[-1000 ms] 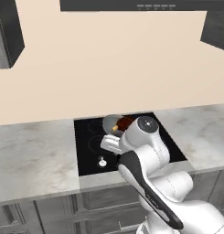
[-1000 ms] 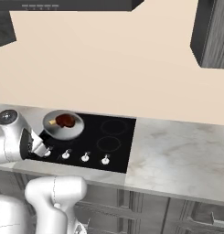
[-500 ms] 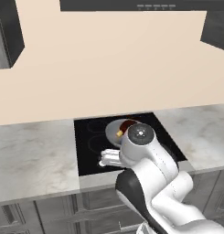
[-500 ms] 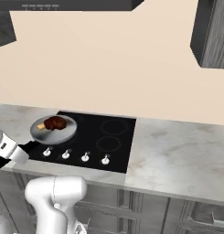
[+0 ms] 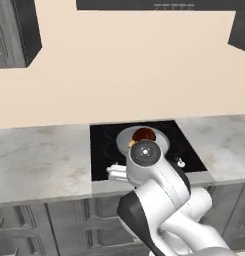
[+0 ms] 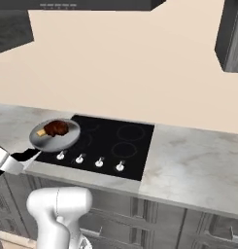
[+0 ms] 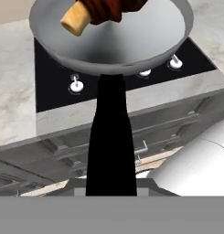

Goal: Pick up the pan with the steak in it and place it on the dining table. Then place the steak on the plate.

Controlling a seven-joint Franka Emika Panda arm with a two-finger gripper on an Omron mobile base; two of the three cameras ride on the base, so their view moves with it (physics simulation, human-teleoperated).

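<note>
presently the gripper (image 6: pixel 6 163) is closed on the black handle of the pan (image 6: pixel 55 136), with its jaws drawn narrow around the handle near its outer end. in the right base view the gripper sits at the left edge of the picture, and the handle runs from it up and to the right to the pan bowl.

the pan (image 7: pixel 113 41) is carried clear of the cooktop (image 6: pixel 108 143): in the hand view the bowl stands above the row of white control knobs (image 7: pixel 76 85), and the handle (image 7: pixel 111 141) extends straight down toward the camera. the pan is roughly level.

the steak (image 6: pixel 56 128) lies inside the pan, near the middle of the bowl in the right base view. it is dark reddish-brown, with a tan-orange patch (image 7: pixel 76 19) on one end. in the hand view the steak (image 7: pixel 113 7) is cut off by the top edge of the picture.

in the left base view the pan (image 5: pixel 159 140) and the steak (image 5: pixel 144 134) appear just behind the round joint of the arm (image 5: pixel 146 155), over the black cooktop (image 5: pixel 106 150).

the cooktop is set into a marble counter (image 6: pixel 198 165) with grey drawers (image 5: pixel 69 225) below. a plain beige wall (image 5: pixel 119 65) rises behind the counter, and dark cabinets (image 5: pixel 16 30) hang above it.
</note>
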